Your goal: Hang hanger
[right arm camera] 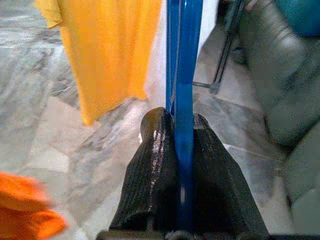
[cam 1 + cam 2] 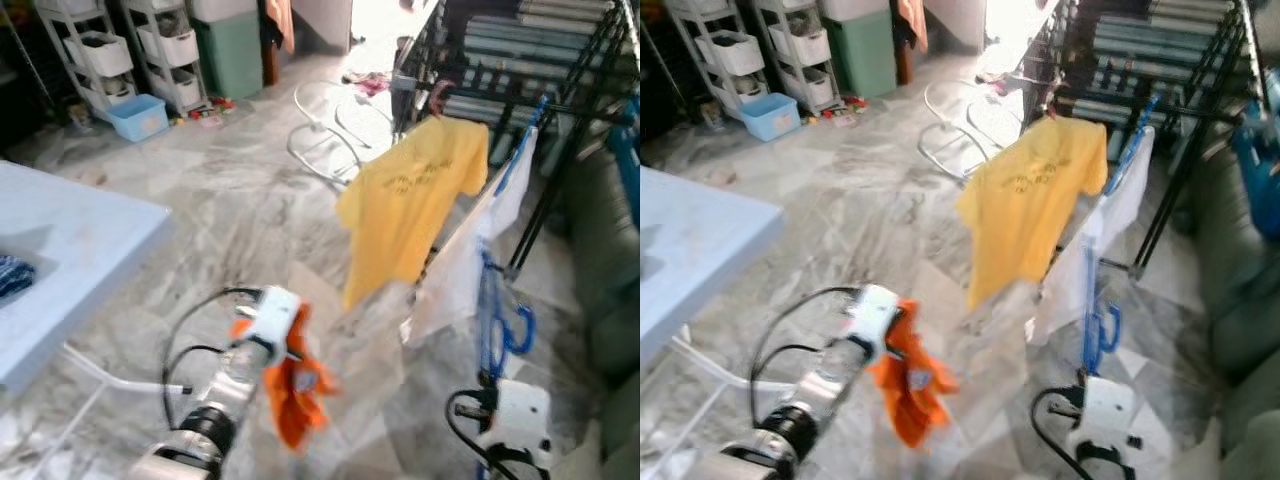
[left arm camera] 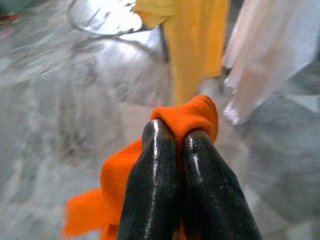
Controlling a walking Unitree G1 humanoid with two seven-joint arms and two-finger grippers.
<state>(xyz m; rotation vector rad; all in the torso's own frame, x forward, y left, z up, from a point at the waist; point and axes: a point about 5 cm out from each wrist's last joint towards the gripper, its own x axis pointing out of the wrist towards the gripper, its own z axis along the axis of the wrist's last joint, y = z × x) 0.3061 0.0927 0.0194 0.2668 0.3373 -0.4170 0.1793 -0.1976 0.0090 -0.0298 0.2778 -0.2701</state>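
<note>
left gripper (image 3: 172,137) jaws clamp orange cloth (image 3: 192,114) | right gripper (image 1: 182,125) jaws clamp blue hanger (image 1: 184,60)

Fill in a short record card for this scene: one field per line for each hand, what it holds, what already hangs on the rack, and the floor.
left hand: shut on the orange cloth
right hand: shut on the blue hanger, held upright
drying rack: black, to the robot's front right
already on rack: yellow T-shirt and a white garment
floor: grey marble tiles
table: pale blue, on the robot's left
</note>
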